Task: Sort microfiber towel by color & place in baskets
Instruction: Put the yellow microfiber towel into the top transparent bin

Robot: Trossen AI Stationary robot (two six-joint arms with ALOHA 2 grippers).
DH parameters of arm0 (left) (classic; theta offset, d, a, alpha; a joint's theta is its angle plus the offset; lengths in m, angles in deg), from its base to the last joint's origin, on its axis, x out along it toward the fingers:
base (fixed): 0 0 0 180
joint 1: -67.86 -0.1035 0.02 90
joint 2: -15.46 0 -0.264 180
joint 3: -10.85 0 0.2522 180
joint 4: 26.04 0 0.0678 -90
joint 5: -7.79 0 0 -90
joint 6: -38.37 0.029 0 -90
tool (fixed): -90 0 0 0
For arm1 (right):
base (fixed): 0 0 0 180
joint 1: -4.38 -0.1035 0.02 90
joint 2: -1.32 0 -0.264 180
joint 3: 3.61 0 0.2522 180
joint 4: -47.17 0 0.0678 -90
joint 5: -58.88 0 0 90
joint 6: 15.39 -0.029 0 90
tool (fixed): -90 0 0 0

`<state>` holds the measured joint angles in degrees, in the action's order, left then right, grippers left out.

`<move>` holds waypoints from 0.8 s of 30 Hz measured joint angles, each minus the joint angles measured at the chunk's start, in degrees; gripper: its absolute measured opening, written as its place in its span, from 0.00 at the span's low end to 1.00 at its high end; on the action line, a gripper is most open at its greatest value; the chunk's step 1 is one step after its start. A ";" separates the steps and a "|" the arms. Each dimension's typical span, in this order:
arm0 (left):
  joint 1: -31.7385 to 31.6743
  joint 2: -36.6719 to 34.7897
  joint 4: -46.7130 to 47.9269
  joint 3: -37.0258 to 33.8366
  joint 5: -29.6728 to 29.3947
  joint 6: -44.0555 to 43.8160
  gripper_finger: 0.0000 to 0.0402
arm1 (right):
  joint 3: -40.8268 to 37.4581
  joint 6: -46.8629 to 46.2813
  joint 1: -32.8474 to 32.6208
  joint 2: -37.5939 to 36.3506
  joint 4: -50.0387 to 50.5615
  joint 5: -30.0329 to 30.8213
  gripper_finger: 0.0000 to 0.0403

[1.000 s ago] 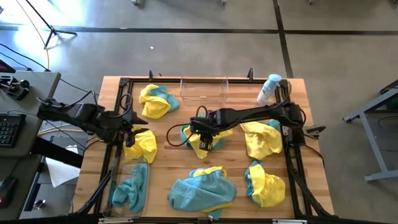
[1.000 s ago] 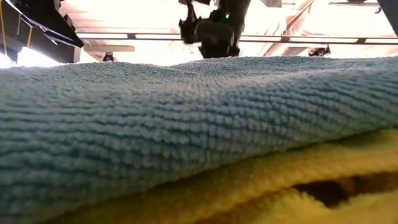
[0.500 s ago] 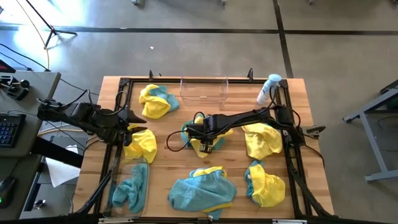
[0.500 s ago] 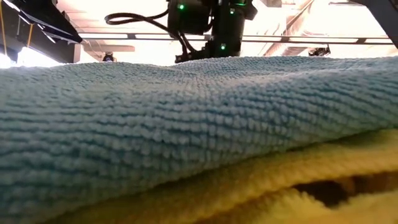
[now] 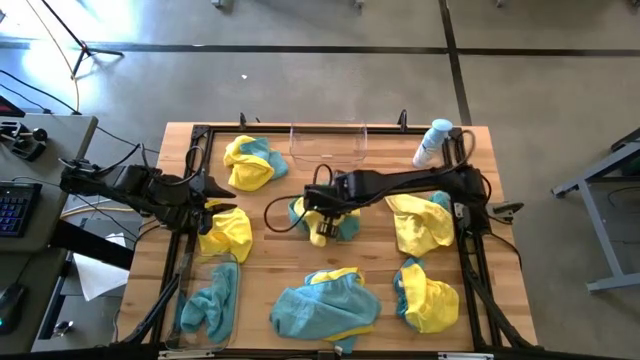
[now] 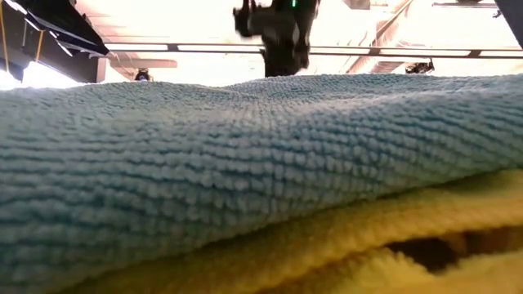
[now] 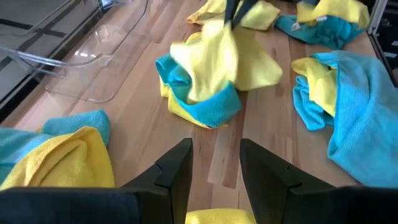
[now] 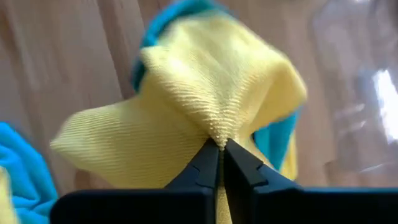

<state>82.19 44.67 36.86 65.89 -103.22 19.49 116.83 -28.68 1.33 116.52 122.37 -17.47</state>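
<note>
From my seat the yellow towel point(image 8: 205, 106) pinched in the right gripper point(image 8: 219, 148) looks like soft matt cloth with a fine ribbed weave. The teal towel point(image 6: 245, 155) is nubby and looped. Table point(image 5: 270, 255) is smooth pale wood, basket point(image 5: 328, 141) is clear glossy plastic.

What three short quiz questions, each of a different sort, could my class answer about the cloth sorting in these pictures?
1. True or false: the right tool is pinching a yellow cloth.
2. What lies in the bin at the table's front left? A) blue cloth B) spray bottle C) nothing
3. Fill in: the left tool is ____.

Key: 1 true. 2 A: a blue cloth lies in it. 3 open, holding nothing.
</note>
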 joint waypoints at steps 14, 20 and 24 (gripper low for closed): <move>-0.02 0.13 -2.79 0.02 -0.01 1.04 0.30 | 14.51 6.76 7.31 -2.47 5.73 2.92 0.00; -0.02 0.13 -2.81 0.02 -0.19 0.70 0.30 | 17.35 14.72 13.77 -2.48 2.67 1.93 0.00; -0.02 0.13 -2.81 0.02 -0.73 -0.08 0.30 | 17.35 17.86 19.28 -2.44 1.77 -0.78 0.00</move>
<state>82.17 44.81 34.05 65.91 -103.95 19.41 134.18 -10.81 20.62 114.08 124.14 -18.25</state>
